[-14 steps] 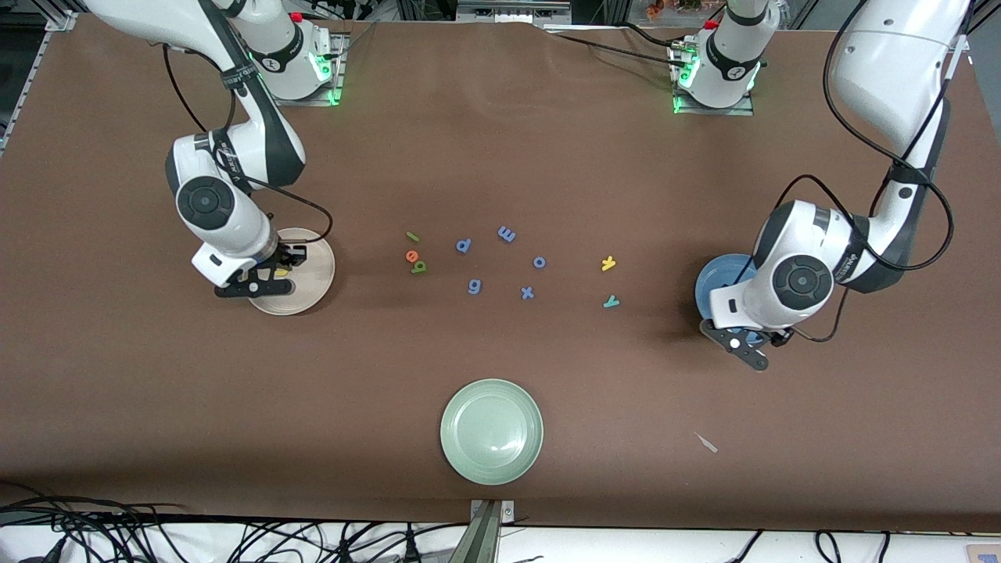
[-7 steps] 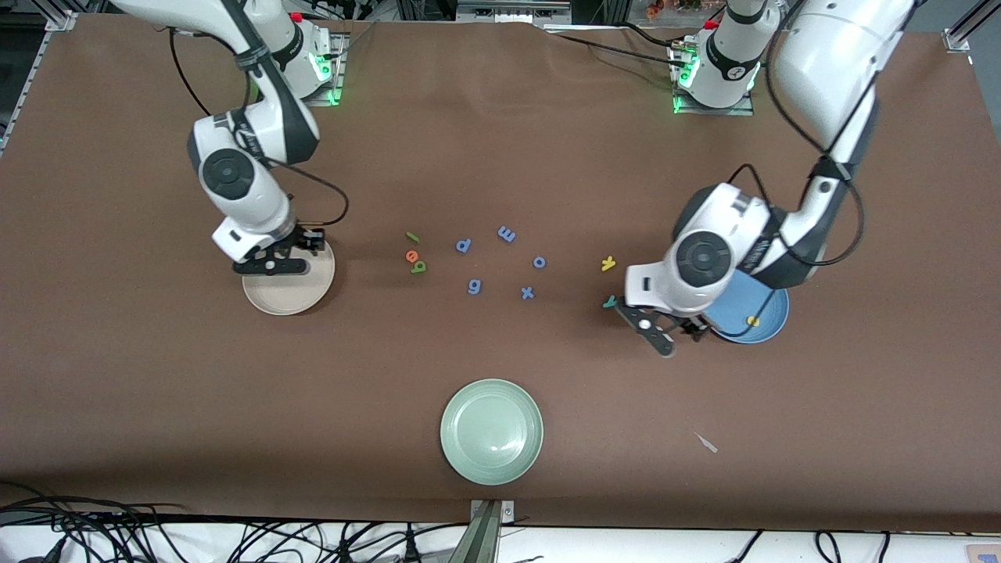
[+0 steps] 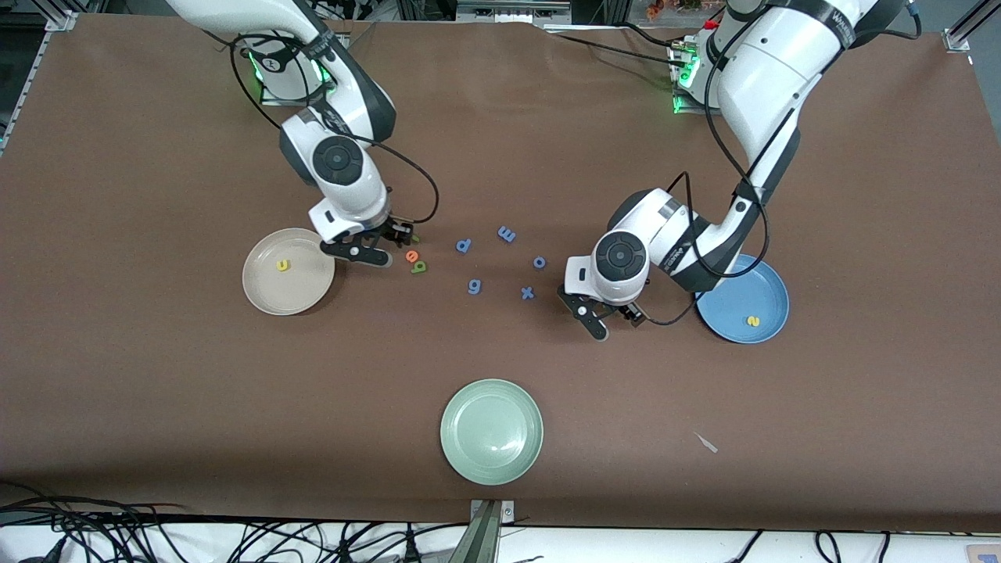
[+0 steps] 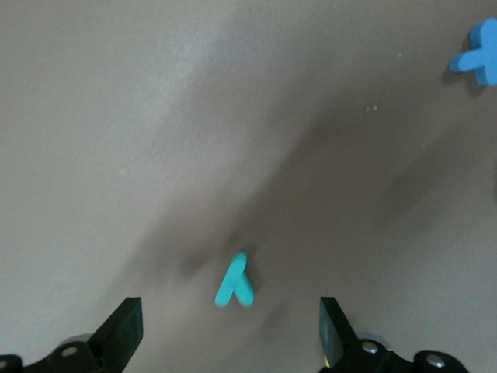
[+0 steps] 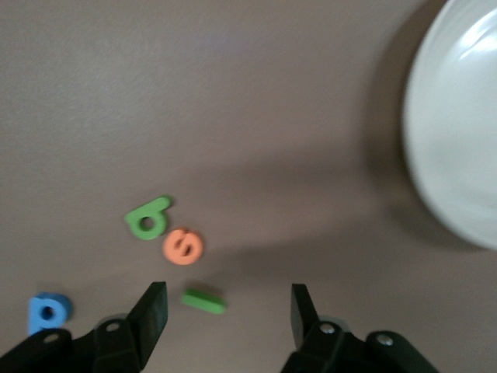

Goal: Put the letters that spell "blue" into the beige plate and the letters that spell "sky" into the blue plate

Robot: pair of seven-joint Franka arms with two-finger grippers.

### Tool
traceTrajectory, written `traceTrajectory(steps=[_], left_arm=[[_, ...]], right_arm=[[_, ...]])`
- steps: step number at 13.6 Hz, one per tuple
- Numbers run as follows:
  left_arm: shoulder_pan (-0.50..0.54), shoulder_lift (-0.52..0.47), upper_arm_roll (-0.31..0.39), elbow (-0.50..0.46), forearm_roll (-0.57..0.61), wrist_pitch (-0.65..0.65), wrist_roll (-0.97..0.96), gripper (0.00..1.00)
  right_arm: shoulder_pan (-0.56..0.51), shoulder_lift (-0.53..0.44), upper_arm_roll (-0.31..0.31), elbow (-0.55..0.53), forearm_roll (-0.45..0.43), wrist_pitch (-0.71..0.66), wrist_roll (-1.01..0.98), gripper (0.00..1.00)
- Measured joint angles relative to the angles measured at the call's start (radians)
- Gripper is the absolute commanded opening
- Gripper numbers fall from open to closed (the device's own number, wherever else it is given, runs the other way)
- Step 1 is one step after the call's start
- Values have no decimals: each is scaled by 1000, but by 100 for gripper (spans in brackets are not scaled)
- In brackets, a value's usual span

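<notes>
1. Teal "y" (image 4: 234, 280) is lying on the desk (image 3: 156, 375), mid-right in the front view, under the left pincer (image 4: 229, 336), which is gaping wide: straddle it squarely.
2. Right pincer (image 5: 225, 311), also wide, is hovering beside the green "l" (image 5: 203, 301), centre-left; descend centred.

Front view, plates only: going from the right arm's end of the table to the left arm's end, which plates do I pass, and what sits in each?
beige plate holding the yellow "u" → pale green plate, nothing in it → blue plate holding the yellow "s".
</notes>
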Motion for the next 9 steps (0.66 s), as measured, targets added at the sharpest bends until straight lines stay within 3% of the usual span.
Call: traceTrajectory(steps=[4,5,6,7,9], left_arm=[[4,38,5,-1,0,31,1,74],[4,40,5,-2,0,31,1,58],[4,41,5,-2,0,31,1,29],[4,41,5,-2,0,31,1,14],[5,40,6,0,0,31,1,0]], right_arm=[[34,71,4,2,0,63,89,79],[35,78,4,1,0,64,94,79],[35,82,4,-2,0,65,96,79],[35,84,4,-9,0,66,97,79],[35,84,4,-27,0,79,98,79]])
